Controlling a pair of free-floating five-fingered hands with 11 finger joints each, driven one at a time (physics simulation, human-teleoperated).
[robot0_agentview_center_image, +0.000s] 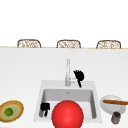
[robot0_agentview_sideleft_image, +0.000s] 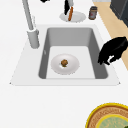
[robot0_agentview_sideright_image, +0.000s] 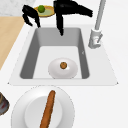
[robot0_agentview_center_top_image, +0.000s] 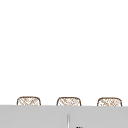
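The black left hand (robot0_agentview_center_image: 45, 109) hangs over the front-left corner of the grey sink basin (robot0_agentview_sideleft_image: 92, 40), fingers curled downward around nothing. The black right hand (robot0_agentview_center_image: 79, 76) floats just right of the tall silver faucet (robot0_agentview_center_image: 67, 72), fingers spread and straight. In the basin lies a white plate (robot0_agentview_sideleft_image: 71, 66) carrying a small brown ball (robot0_agentview_sideleft_image: 64, 62), well below both hands

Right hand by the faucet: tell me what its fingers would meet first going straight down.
The right hand points its fingers forward over the back of the sink. Probably the bare basin floor comes first, behind the white plate; depth is unclear.
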